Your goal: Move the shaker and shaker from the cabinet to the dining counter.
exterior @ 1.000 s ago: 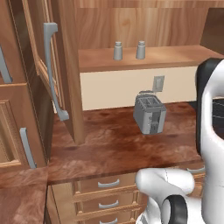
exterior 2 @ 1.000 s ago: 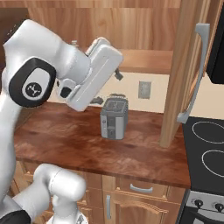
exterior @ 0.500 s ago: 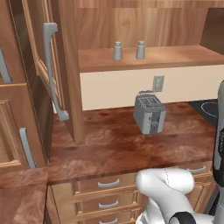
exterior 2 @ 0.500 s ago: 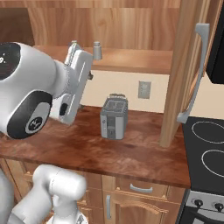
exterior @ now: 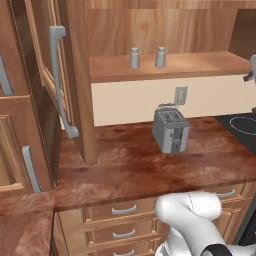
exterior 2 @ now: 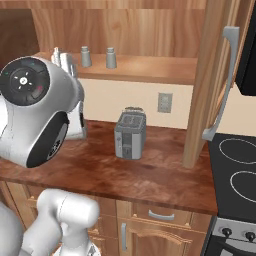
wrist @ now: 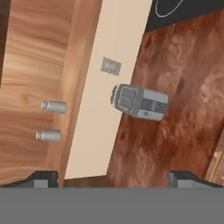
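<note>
Two small grey shakers [exterior: 134, 58] [exterior: 160, 57] stand side by side on the shelf of the open wooden cabinet [exterior: 200, 67]. The right base view shows the same shakers [exterior 2: 86, 56] [exterior 2: 110, 58] on that shelf [exterior 2: 155, 70]. In the hand view, rolled sideways, they lie at the left as two shakers [wrist: 54, 106] [wrist: 48, 135]. My gripper [wrist: 114, 178] is open, its fingertips [wrist: 41, 177] wide apart, empty, and well away from the shakers. The arm's big joint [exterior 2: 35, 115] covers most of the hand. The dining counter is out of view.
A grey toaster [exterior: 171, 130] stands on the reddish worktop [exterior: 125, 165] below the shelf, by a wall outlet [exterior: 180, 94]. The cabinet doors [exterior: 75, 75] [exterior 2: 210, 75] hang open with long grey handles. A black stovetop [exterior 2: 235, 170] lies at the right, drawers below.
The arm has swung: its hand left the middle of the right base view and went left behind the big joint. The shakers and toaster have not moved. The jaws stayed open.
</note>
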Controlling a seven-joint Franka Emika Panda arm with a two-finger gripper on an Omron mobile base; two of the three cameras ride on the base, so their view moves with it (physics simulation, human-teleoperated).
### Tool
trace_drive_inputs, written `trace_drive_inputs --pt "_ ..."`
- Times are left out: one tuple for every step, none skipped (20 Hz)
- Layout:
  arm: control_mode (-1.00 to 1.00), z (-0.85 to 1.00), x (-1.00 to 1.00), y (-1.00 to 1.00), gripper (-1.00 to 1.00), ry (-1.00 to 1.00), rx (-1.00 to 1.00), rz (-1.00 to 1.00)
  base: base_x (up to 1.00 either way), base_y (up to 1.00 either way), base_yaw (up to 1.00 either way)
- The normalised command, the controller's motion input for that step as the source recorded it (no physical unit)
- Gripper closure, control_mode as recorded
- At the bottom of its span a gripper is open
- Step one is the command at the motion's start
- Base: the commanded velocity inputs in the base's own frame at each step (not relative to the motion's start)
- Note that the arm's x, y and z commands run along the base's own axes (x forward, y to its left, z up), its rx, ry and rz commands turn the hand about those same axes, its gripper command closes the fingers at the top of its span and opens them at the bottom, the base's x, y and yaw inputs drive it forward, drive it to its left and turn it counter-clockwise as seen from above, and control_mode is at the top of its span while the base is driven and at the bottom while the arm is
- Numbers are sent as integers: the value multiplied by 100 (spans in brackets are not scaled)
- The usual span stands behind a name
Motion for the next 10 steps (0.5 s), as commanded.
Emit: trace_drive_inputs --pt "-100 16 0 30 -100 -8 -29 30 0 0 0" --pt "-100 15 0 31 -100 -7 -29 30 0 0 0" --pt "-100 14 1 31 -100 -10 -30 29 0 0 0" --pt "-100 12 5 31 -100 -13 -30 28 0 0 0" --pt "-100 11 8 32 -100 -17 -29 27 0 0 0" --pt "-100 11 13 32 -100 -22 -29 25 0 0 0" --pt "-100 9 18 32 -100 -23 -29 22 0 0 0" --pt "-100 9 22 32 -100 -26 -29 18 0 0 0" --pt "-100 8 26 32 -100 -25 -29 9 0 0 0" --pt "-100 9 29 33 -100 -26 -29 4 0 0 0"
